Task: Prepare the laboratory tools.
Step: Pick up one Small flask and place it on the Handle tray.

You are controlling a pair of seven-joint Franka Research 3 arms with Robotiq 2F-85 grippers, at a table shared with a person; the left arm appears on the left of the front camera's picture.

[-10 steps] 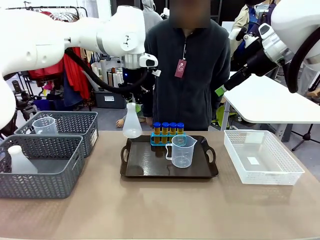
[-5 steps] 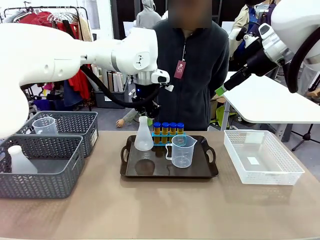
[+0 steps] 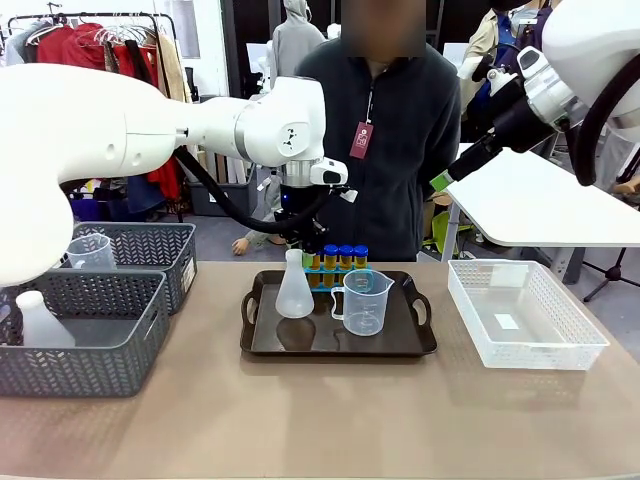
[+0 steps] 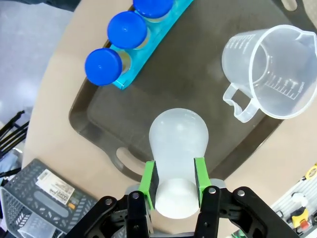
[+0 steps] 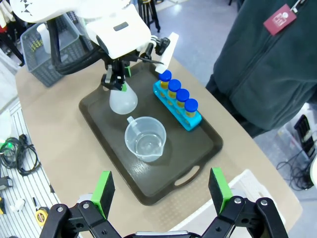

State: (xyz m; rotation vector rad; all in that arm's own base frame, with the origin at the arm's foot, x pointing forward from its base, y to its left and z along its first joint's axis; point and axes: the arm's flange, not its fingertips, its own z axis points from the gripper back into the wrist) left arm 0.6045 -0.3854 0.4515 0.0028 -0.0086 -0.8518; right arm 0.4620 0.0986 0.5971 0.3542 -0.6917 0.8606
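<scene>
The left claw [image 4: 173,186] has carried the conical flask [image 3: 294,287] onto the tray [image 3: 338,342].

Colours. Flask [image 3: 294,297]: milky white, translucent. Jug [image 3: 366,301]: clear plastic with faint raised grading lines. Tubes [image 3: 337,258]: amber-yellow liquid under bright blue caps [image 4: 127,29]; their rack [image 5: 179,108] is turquoise blue. Tray [image 3: 400,342]: glossy dark brown. Table [image 3: 320,420]: pale beige. Left gripper [image 4: 174,181]: black body, bright green pads [image 4: 147,179]. Right gripper [image 5: 161,191]: the same black and green. Arms [image 3: 120,120]: white shells, black cabling. Two baskets [image 3: 110,350] at picture left: grey, with a herringbone slotted pattern. Basket [image 3: 527,340] at picture right: white mesh. Person's jacket [image 3: 400,150]: dark charcoal, carrying a maroon tag [image 3: 360,137].
</scene>
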